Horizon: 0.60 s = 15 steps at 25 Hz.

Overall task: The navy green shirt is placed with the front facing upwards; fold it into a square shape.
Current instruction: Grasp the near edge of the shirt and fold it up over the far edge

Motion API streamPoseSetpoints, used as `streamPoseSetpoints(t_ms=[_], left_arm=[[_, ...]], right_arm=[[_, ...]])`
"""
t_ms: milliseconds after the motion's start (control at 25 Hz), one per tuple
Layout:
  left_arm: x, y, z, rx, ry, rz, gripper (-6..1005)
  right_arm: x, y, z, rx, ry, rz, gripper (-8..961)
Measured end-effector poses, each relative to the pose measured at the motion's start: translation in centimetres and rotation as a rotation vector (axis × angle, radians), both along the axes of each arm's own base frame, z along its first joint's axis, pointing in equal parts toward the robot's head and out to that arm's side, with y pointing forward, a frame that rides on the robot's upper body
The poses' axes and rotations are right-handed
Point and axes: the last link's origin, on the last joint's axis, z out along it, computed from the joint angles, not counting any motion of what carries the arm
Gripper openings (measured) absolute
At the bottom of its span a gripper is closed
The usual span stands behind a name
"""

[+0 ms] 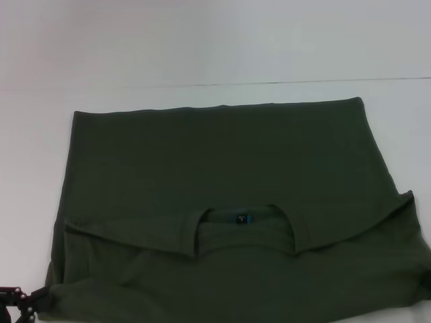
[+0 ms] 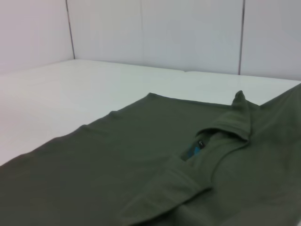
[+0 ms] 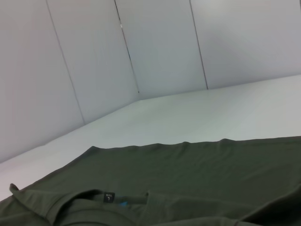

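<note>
The navy green shirt (image 1: 222,161) lies partly on the white table (image 1: 215,60), its near part held up by both my grippers, with its hem at the far side and its collar toward me. A plain green side faces up; no lettering shows. The shoulder band is folded over near the collar, where the small blue-black neck label (image 1: 241,219) shows. The label also shows in the left wrist view (image 2: 196,149) and the right wrist view (image 3: 108,197). My left gripper (image 1: 20,301) is at the shirt's near left corner, mostly out of frame. My right gripper is out of view.
The white table extends beyond the shirt to the far side and to the left. White wall panels (image 3: 155,42) stand behind the table. The shirt's near edge runs off the bottom of the head view.
</note>
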Motion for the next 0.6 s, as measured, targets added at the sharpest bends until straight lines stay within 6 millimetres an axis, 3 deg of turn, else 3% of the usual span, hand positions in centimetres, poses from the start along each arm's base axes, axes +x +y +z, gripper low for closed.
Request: streamPoseSetpoints(t_ms=[600], left_arm=[[-0.1,-1.5,-0.2,0.001,-0.021,0.009,27]], right_arm=[[0.9,-1.7,0.8,-0.04,-0.012,-0.041,58]])
